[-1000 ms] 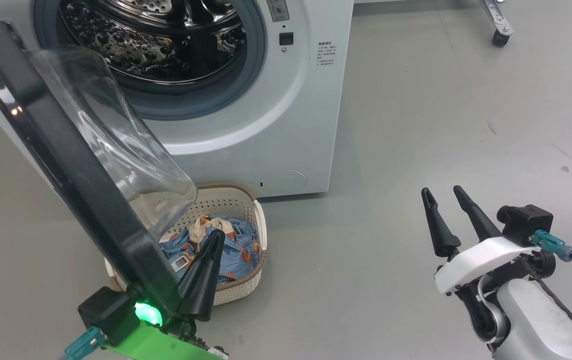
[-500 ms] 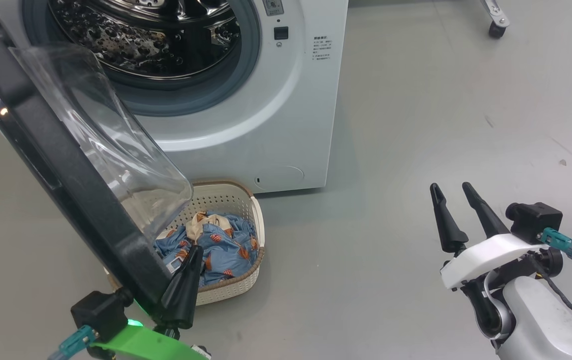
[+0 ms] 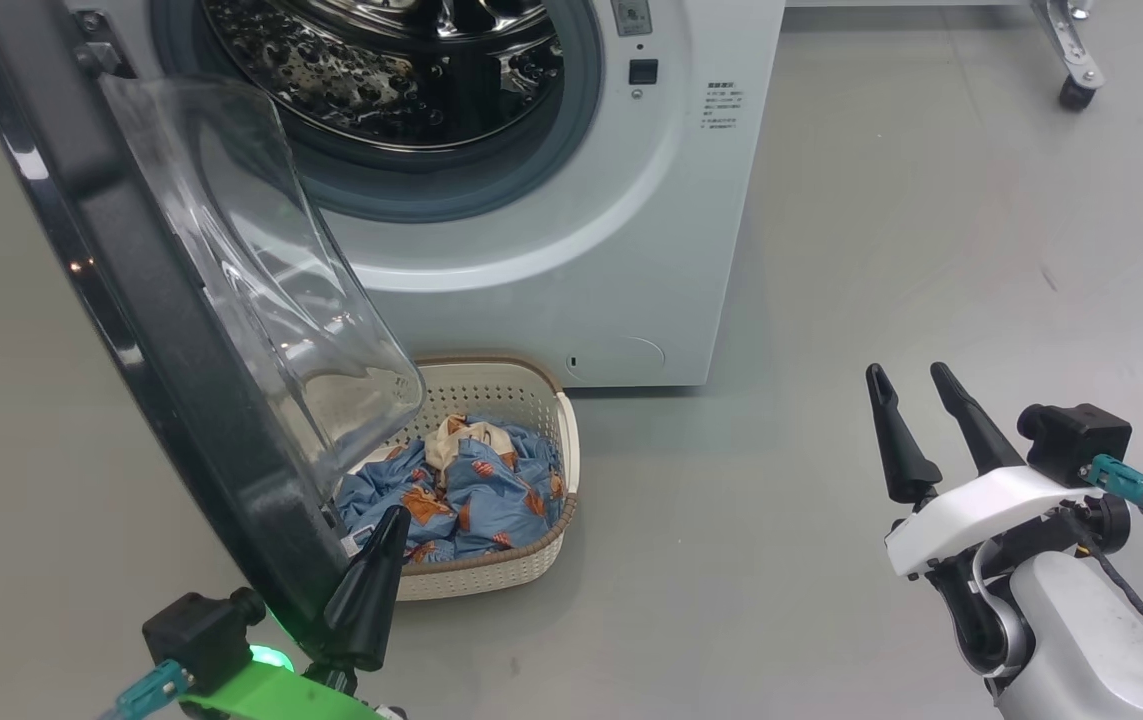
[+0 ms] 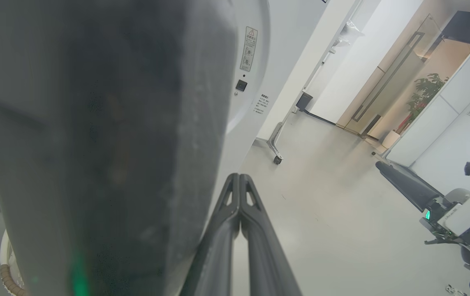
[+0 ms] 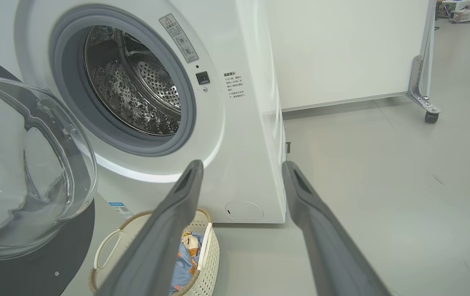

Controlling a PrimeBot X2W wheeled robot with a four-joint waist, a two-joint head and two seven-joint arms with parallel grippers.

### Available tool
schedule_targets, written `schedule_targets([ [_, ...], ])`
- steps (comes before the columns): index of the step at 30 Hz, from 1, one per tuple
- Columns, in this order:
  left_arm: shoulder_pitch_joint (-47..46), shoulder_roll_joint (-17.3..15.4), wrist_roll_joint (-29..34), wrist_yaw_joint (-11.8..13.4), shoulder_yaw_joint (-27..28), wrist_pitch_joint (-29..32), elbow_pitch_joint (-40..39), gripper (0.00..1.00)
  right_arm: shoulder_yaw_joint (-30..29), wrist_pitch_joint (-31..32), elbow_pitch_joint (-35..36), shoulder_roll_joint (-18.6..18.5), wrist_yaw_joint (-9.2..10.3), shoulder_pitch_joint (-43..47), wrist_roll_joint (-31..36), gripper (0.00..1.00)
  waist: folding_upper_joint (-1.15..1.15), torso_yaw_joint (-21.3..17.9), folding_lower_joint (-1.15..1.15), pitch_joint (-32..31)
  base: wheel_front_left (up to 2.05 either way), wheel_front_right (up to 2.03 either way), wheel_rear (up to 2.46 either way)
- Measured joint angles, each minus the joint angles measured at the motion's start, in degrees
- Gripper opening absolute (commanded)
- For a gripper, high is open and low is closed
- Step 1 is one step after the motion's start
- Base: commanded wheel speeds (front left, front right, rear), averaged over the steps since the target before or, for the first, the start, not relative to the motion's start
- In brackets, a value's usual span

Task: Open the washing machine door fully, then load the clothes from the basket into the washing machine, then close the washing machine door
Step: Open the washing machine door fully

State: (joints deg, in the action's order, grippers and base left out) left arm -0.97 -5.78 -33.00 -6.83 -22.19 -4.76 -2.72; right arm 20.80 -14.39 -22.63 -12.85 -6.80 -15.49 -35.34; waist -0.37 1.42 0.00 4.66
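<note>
The white washing machine (image 3: 571,250) stands at the top with its steel drum (image 3: 391,70) exposed. The washing machine door (image 3: 161,330) hangs open towards me, black rim edge-on, its clear glass bowl (image 3: 271,290) bulging right. Partly under the bowl sits the basket (image 3: 531,560), holding the blue printed clothes (image 3: 471,490) with a cream piece on top. My left gripper (image 3: 396,515) is shut and empty, lying against the inner side of the door's lower rim (image 4: 95,156). My right gripper (image 3: 908,372) is open over bare floor at the lower right. Its fingers (image 5: 177,213) frame the machine's front.
Grey floor (image 3: 931,220) spreads wide to the right of the machine. A castor wheel on a metal leg (image 3: 1071,92) stands at the far right. A white partition panel (image 5: 341,53) stands behind the machine. The basket lies close to the machine's foot.
The camera has shifted, sliding the scene right. Against the machine, the door's near edge has swung further left. My shut left gripper has dropped lower along the rim. The right gripper stays open.
</note>
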Motion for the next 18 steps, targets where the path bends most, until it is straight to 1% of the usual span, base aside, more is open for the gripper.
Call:
schedule_targets([
  [1,-0.01,0.0,0.01,0.0,0.02,-0.22,0.13,0.0,-0.08,0.0,-0.04,0.02,-0.26,0.02,0.0,1.0,0.0,0.45,0.0,-0.06,0.0,0.0,0.0],
  [11,-0.02,-0.08,0.02,0.04,0.7,-0.83,1.1,0.0,-0.44,0.0,-0.23,0.3,-0.27,0.17,0.18,1.0,0.0,5.24,0.0,-0.89,0.0,0.0,0.0],
  [17,-0.01,-0.46,0.01,0.57,2.02,-1.35,1.41,0.0,-0.48,0.0,-0.37,0.38,-0.29,0.19,0.53,1.0,0.0,7.98,0.0,-1.21,0.0,0.0,0.0],
  [18,-0.01,-0.56,0.01,0.97,2.2,-1.4,1.48,0.0,-0.48,0.0,-0.4,0.41,-0.29,0.19,0.54,1.0,0.0,8.4,0.0,-1.25,0.0,0.0,0.0],
])
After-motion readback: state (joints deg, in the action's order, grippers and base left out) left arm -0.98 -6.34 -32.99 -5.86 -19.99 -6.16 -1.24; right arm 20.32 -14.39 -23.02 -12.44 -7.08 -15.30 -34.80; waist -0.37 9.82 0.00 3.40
